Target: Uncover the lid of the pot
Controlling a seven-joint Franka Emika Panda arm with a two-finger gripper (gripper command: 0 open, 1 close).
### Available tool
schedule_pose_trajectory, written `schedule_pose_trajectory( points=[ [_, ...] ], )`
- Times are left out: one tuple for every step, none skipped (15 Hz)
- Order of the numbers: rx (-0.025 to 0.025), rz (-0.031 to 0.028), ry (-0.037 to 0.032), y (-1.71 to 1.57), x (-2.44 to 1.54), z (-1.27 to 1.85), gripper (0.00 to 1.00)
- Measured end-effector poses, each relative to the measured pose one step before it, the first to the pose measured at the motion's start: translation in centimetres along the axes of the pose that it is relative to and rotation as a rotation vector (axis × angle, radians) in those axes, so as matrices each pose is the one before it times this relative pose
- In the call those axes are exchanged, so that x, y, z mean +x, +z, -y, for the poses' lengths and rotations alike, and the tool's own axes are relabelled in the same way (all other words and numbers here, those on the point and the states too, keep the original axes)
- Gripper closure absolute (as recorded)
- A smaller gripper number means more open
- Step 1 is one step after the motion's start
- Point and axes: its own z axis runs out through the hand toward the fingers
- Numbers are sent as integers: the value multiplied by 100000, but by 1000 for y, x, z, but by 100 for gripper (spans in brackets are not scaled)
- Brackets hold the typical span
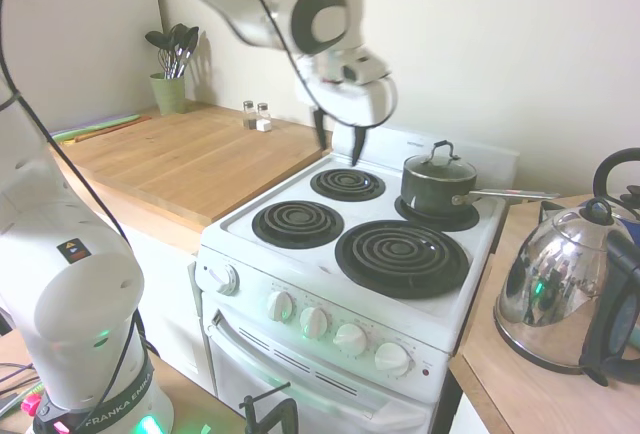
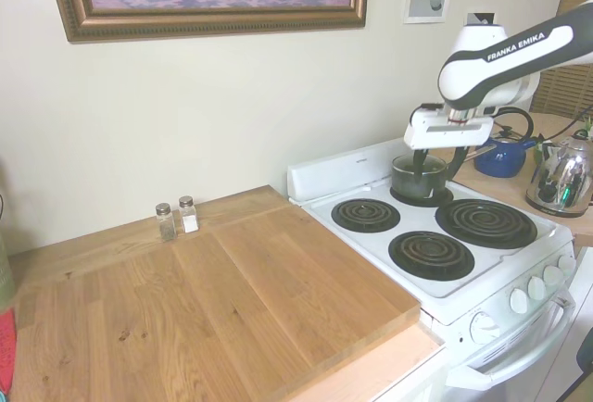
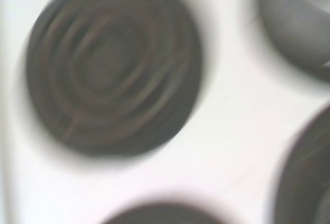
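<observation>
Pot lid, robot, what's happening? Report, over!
Gripper open, empty, in the air above the back burner. Lid on the pot, untouched. Nothing between them.

A white electric stove (image 1: 330,274) carries four dark coil burners (image 1: 401,256). A chrome kettle (image 1: 555,299) stands on the counter beside it, and salt and pepper shakers (image 2: 177,218) sit on the wooden worktop (image 2: 185,300).

The white stove (image 1: 330,254) carries the pot (image 1: 437,192) on its back burner nearest the chrome kettle (image 1: 557,289). Left of the stove, the wooden tabletop (image 2: 185,300) holds two small shakers (image 2: 176,219) by the wall.
</observation>
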Motion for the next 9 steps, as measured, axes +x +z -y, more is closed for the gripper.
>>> schedule_pose_trajectory(
  points=[
    [787, -1033, 4121, -424, 2448, 623, 0],
    [196, -647, 3258, -118, 2359, 837, 0],
    [-91, -262, 3130, 98, 2284, 732, 0],
    [206, -510, 2799, 222, 2180, 679, 0],
    [370, -84, 2643, 342, 1796, 760, 0],
    [453, -94, 1968, 401, 1438, 677, 0],
    [-53, -454, 543, 473, 820, 654, 0],
    [-246, -480, -4, 423, 581, 792, 0],
    [-858, 317, -55, 340, 394, 726, 100]
  ],
)
